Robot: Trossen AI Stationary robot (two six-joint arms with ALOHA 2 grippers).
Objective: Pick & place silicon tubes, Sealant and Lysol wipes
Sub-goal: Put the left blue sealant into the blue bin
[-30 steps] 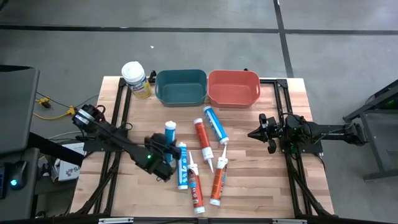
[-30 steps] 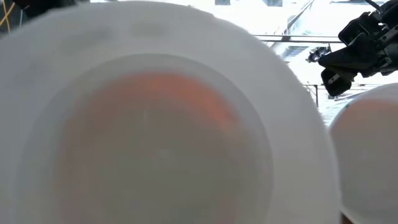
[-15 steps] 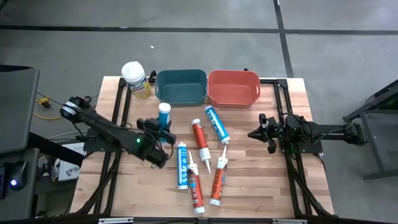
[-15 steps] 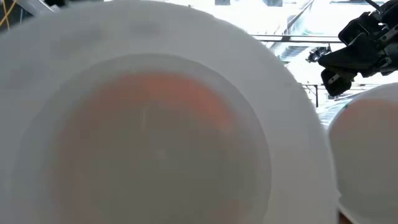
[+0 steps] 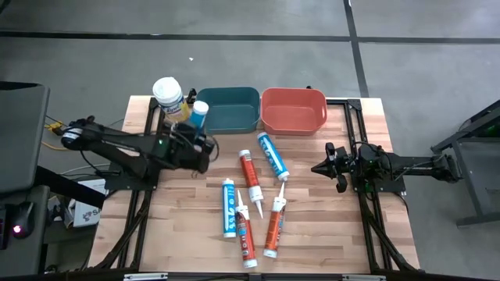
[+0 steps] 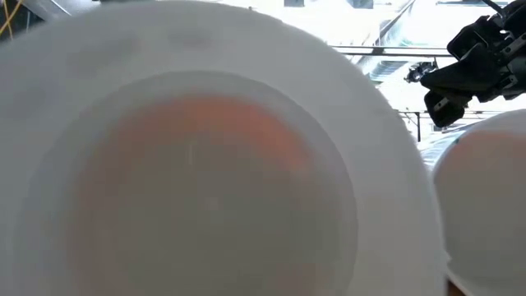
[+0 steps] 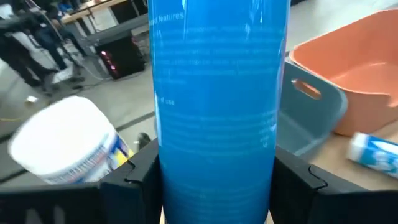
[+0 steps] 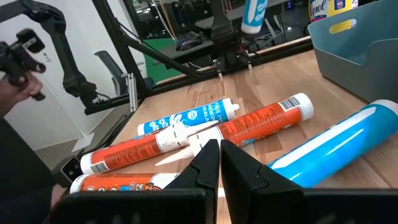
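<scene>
The white-lidded, yellow-labelled Lysol wipes canister [image 5: 169,99] stands upright at the upper left of the wooden table [image 5: 312,234], beside the teal plastic bin [image 5: 227,108]. Just right of it, the left gripper [image 5: 199,134] clamps an upright blue sealant tube [image 5: 200,115]. The right gripper [image 5: 319,166] rests at centre right, fingers pressed together and empty.

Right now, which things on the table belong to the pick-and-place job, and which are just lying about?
Job:
- blue tube in left gripper
- five tubes on table, e.g. orange tube
- Lysol wipes
- teal bin
- orange bin

Lying about:
- yellow cable off the table
</scene>
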